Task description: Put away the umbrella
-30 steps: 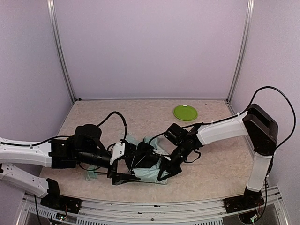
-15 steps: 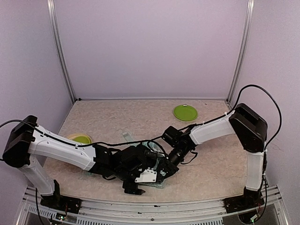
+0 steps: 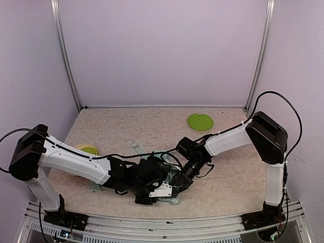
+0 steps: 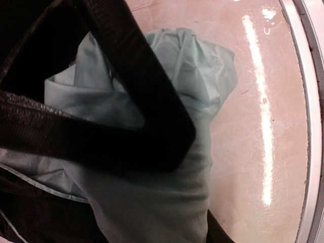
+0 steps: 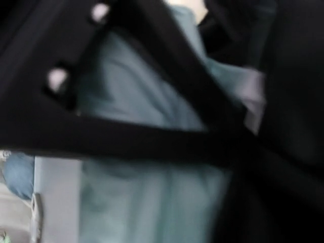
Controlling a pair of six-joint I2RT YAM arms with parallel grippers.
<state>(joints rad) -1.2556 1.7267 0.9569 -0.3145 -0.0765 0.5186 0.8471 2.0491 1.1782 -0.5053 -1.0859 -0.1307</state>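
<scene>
The umbrella (image 3: 173,199) lies folded near the table's front middle, pale mint fabric with black lining, mostly covered by both grippers. My left gripper (image 3: 154,191) reaches in from the left and sits on its front end. In the left wrist view, bunched mint fabric (image 4: 202,76) runs down between my left fingers, and the left gripper (image 4: 157,220) is shut on it. My right gripper (image 3: 178,183) comes in from the right and presses against the same bundle. The right wrist view is blurred: mint fabric (image 5: 142,202) fills it behind black bars, and how those jaws stand does not show.
A green plate (image 3: 200,121) lies at the back right. A yellow-green bowl (image 3: 87,150) sits at the left, partly behind my left arm. The table's metal front rail (image 4: 304,126) runs close to the umbrella. Walls enclose the table on three sides.
My left arm has come down toward the table, and its gripper has gone from wide open to closed on the umbrella's fabric. The right arm has shifted slightly left.
</scene>
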